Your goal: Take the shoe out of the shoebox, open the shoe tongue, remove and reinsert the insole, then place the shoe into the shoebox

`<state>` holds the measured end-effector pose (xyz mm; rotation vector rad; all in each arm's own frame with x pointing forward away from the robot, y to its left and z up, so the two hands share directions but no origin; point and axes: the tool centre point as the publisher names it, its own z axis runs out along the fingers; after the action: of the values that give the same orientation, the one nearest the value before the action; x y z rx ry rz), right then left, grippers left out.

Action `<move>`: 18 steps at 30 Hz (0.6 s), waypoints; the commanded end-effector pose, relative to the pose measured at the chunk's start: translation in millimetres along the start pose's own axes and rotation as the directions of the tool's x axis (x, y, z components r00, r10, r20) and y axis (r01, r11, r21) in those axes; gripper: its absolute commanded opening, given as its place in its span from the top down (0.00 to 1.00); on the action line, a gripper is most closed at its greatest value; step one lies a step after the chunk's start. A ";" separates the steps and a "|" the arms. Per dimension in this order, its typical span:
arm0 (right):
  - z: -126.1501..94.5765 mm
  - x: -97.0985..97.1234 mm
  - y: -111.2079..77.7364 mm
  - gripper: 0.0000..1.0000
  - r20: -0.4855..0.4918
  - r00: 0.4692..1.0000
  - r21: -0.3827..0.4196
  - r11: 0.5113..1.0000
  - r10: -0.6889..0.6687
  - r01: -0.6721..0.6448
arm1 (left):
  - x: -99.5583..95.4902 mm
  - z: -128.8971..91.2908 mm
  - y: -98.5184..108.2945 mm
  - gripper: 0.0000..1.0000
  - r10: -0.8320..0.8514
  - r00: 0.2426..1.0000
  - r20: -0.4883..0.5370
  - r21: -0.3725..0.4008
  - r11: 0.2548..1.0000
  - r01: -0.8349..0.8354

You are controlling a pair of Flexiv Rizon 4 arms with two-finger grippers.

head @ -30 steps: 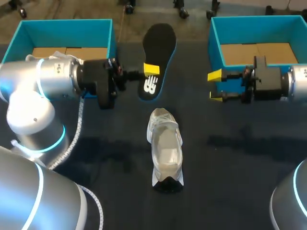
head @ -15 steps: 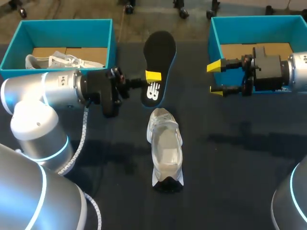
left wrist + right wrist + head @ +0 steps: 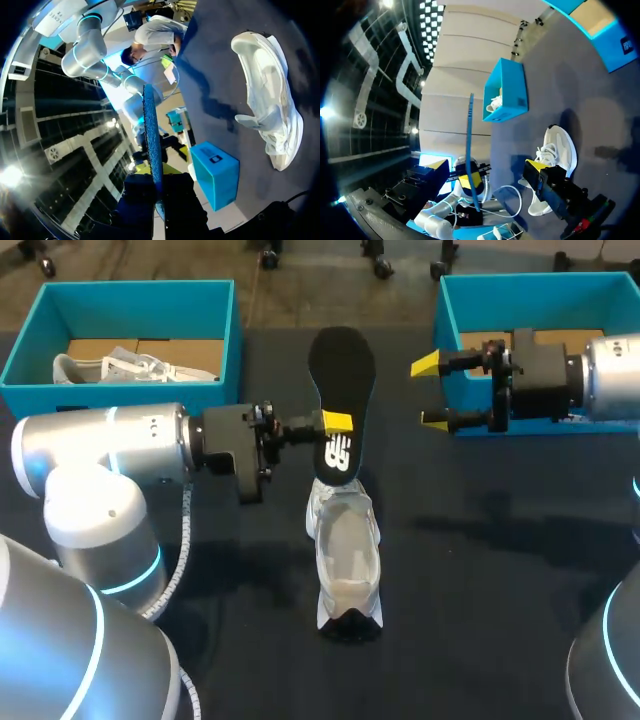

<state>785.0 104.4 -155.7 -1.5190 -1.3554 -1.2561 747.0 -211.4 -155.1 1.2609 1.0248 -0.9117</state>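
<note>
Left gripper [image 3: 337,423] clamped on the insole [image 3: 342,370], now carried over the far end of the shoe [image 3: 347,550] at mid-tabletop; right gripper [image 3: 428,392], fingers apart, shifted inward before the far-right shoebox [image 3: 450,330]; second shoe [image 3: 120,368] in the far-left shoebox [image 3: 130,290].

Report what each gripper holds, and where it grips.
The left gripper pinches the black insole by its side edge, near the logo end. The right gripper is open, holding nothing.

Dark table [image 3: 520,620] evenly lit; soft shadows; overhead lamp glare.
</note>
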 end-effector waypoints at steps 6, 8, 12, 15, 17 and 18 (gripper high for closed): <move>20.7 -0.7 8.0 0.00 0.001 1.000 0.033 0.999 0.007 -0.007 | 15.9 13.5 -6.2 1.00 -0.016 1.000 -0.003 -0.020 1.000 0.016; 24.4 -1.8 8.5 0.00 -0.009 1.000 0.044 0.999 0.005 -0.004 | 17.8 16.6 -6.7 1.00 -0.014 1.000 -0.003 -0.021 1.000 0.014; 33.1 -4.9 8.3 0.00 -0.002 1.000 0.060 0.998 0.015 -0.014 | 23.1 22.7 -6.1 1.00 -0.015 1.000 -0.005 -0.033 0.999 0.015; 39.6 -4.0 7.7 0.00 -0.008 1.000 0.067 0.998 0.004 -0.004 | 26.5 25.9 -6.2 1.00 -0.021 1.000 -0.011 -0.040 0.999 0.020; 42.5 -3.0 7.0 0.00 -0.008 1.000 0.074 0.997 0.001 -0.001 | 28.2 27.7 -6.4 1.00 -0.021 1.000 -0.013 -0.041 0.999 0.021; 43.2 -2.7 6.6 0.00 -0.007 1.000 0.076 0.997 0.001 0.000 | 28.5 28.2 -6.4 1.00 -0.021 1.000 -0.014 -0.040 0.999 0.021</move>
<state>794.2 135.8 -166.5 -1.4601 -1.3794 -1.2025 750.1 -230.6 -181.7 1.2290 1.0623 -0.9007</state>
